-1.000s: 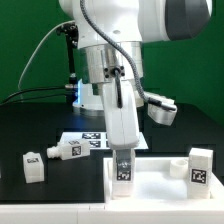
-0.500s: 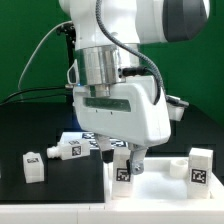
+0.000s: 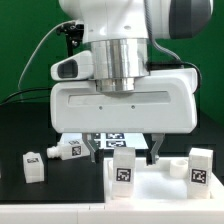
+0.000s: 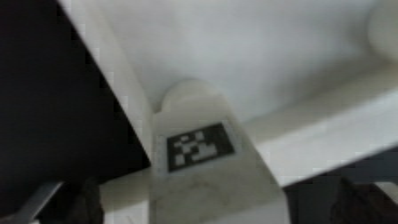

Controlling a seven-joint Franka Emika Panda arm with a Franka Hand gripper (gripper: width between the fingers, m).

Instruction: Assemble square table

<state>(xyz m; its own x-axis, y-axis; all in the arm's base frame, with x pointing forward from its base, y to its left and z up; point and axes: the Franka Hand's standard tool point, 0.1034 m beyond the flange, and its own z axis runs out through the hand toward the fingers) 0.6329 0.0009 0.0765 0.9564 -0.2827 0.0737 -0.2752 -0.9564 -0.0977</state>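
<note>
Exterior view first: the job looks partly done to me. One leg (image 3: 123,170) stands upright at the corner of the slab (image 3: 160,198) on the exterior view's left. A second leg (image 3: 200,166) stands at the slab's right end. Whether either is properly seated in its socket I cannot tell from here.

Two more wait on the black table (image 3: 20,125), well off to the exterior view's left. A third leg (image 3: 33,166) lies on its side near the front. A fourth leg (image 3: 66,150) lies on its side a little farther back, just beside the marker board (image 3: 105,140). By my reckoning about half the work is left: those two must be fetched and fitted, and the standing pair perhaps tightened.

The claw (image 3: 125,153) hangs straight above the first leg, spread wide and gripping nothing. Its fingers (image 3: 93,150) come down on either side of the leg's top with a clear gap on each side, touching nothing.

The wrist view agrees. The tagged leg rises between the two dark fingertips (image 4: 63,200), apart from both, with the white slab behind it and the black table alongside. The leg is centred under the claw but not held.
</note>
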